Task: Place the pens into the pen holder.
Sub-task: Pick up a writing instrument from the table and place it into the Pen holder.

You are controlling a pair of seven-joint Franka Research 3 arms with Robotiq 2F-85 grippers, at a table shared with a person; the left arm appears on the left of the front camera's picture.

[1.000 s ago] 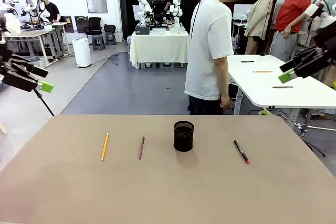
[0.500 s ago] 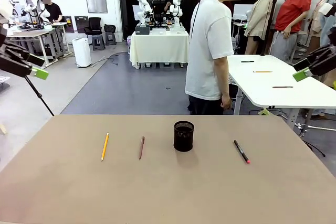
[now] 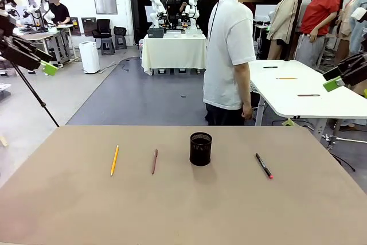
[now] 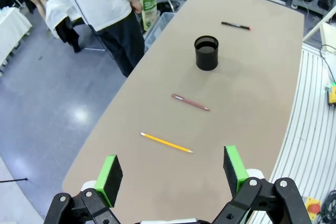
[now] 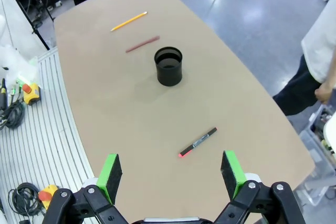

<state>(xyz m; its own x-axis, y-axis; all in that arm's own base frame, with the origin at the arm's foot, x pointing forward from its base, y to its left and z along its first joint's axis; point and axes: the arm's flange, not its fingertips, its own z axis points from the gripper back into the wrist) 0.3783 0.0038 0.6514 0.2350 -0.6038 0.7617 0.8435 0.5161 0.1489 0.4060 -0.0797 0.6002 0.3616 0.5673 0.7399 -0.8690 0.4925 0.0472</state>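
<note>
A yellow-orange pen (image 3: pixel 114 160) and a dark reddish-brown pen (image 3: pixel 155 161) lie side by side on the tan table, left of the black mesh pen holder (image 3: pixel 200 148), which stands upright. My left gripper (image 3: pixel 43 64) hangs open high above the table's left edge. My right gripper (image 3: pixel 338 78) hangs open high off the right side. From the left wrist, the open left gripper (image 4: pixel 172 169) looks down on the yellow pen (image 4: pixel 166 142), the brown pen (image 4: pixel 190 102) and the holder (image 4: pixel 206 52). Beyond the open right gripper (image 5: pixel 171 168) are the holder (image 5: pixel 168 66), brown pen (image 5: pixel 142 44) and yellow pen (image 5: pixel 128 21).
A black marker with a red end (image 3: pixel 264 166) lies right of the holder, also seen as the marker (image 5: pixel 198 142) and the marker (image 4: pixel 235 25). A person in a white shirt (image 3: pixel 229 55) stands at the far edge. A white table (image 3: pixel 321 98) with pens stands behind.
Both grippers have drawn away from the table: the left one has risen at the left, the right one has slid toward the right edge. The pens and holder have not moved.
</note>
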